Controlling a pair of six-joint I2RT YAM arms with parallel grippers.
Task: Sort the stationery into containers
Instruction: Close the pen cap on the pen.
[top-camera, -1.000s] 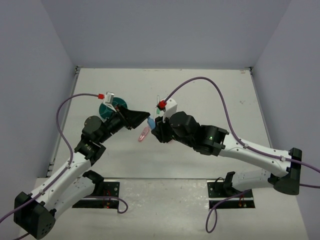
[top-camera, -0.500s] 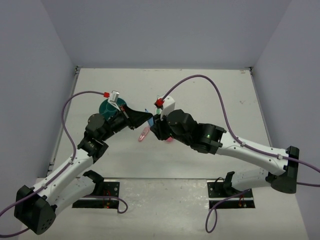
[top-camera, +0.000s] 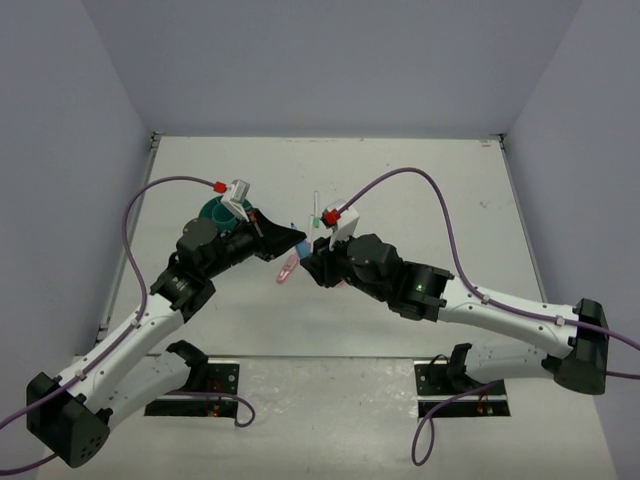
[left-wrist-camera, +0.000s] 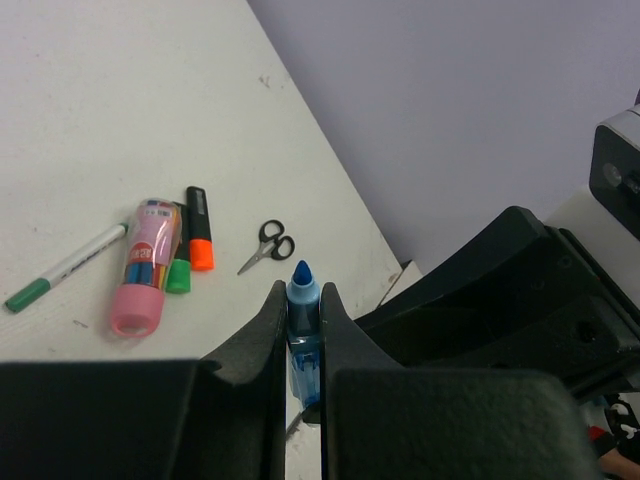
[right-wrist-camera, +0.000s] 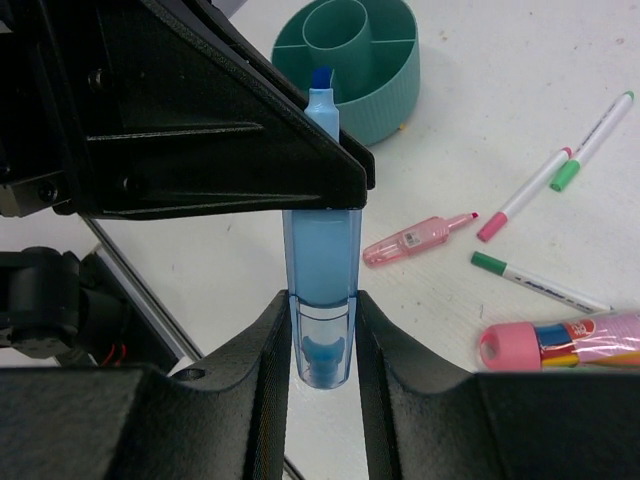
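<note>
A blue highlighter (right-wrist-camera: 322, 255) hangs above the table between both grippers. My right gripper (right-wrist-camera: 322, 315) is shut on its clear capped end. My left gripper (left-wrist-camera: 303, 300) is shut on the other end, with the blue tip (left-wrist-camera: 302, 275) poking past the fingers. In the top view the two grippers meet at mid-table, left gripper (top-camera: 296, 240) against right gripper (top-camera: 309, 259). The teal organiser (right-wrist-camera: 352, 62) stands behind the left gripper, and shows in the top view as the organiser (top-camera: 213, 212).
On the table lie a pink highlighter (right-wrist-camera: 415, 238), white pens with pink and green caps (right-wrist-camera: 525, 195), a pink tube (left-wrist-camera: 147, 265), green (left-wrist-camera: 179, 272) and orange (left-wrist-camera: 200, 245) highlighters, and small black scissors (left-wrist-camera: 268, 244). Grey walls enclose the table.
My left gripper has closed onto the blue highlighter that the right gripper holds. Both wrists have shifted slightly, staying together at mid-table.
</note>
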